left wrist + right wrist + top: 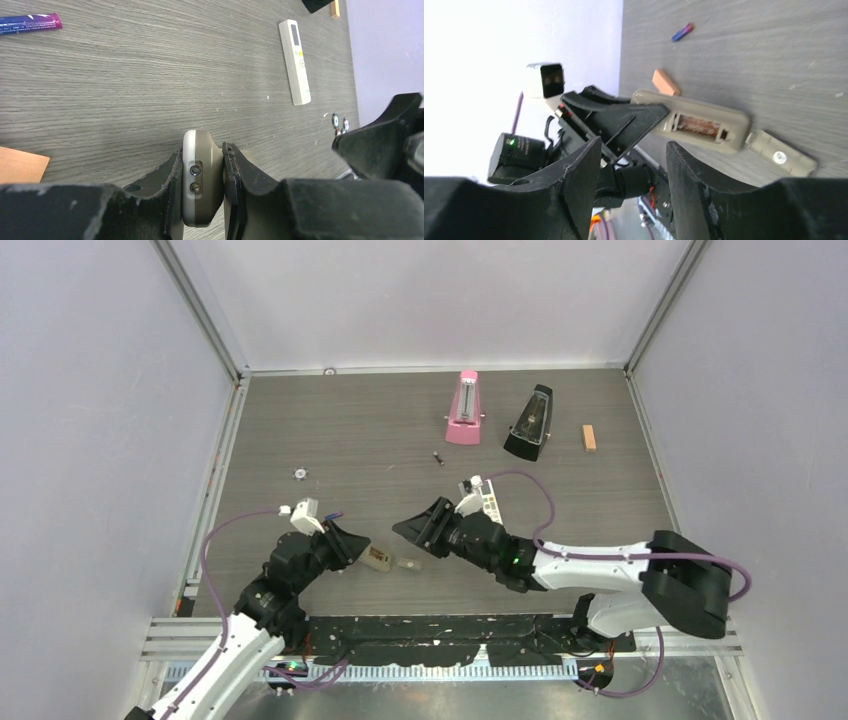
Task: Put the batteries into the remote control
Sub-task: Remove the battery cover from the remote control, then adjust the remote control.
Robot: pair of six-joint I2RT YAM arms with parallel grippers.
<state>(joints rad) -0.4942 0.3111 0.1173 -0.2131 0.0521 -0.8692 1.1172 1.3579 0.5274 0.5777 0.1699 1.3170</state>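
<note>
My left gripper (350, 545) is shut on one end of the remote control (378, 558). It holds the remote on its edge, with the white face and grey-beige back between the fingers (202, 175). In the right wrist view the remote (704, 125) shows an open battery bay with no batteries in it. Its loose cover (781, 154) lies beside it on the table. My right gripper (415, 525) is open and empty, just right of the remote and facing it. A bluish-purple battery (30, 21) lies apart on the table (682, 32). A dark battery (438, 458) lies further back.
A broader white remote (295, 60) lies partly under my right arm (490, 502). An orange block (666, 82) sits close to the held remote, and another (589, 437) sits at the back right. A pink metronome (464, 410) and a black one (530, 423) stand at the back. A small round part (299, 474) lies at the left.
</note>
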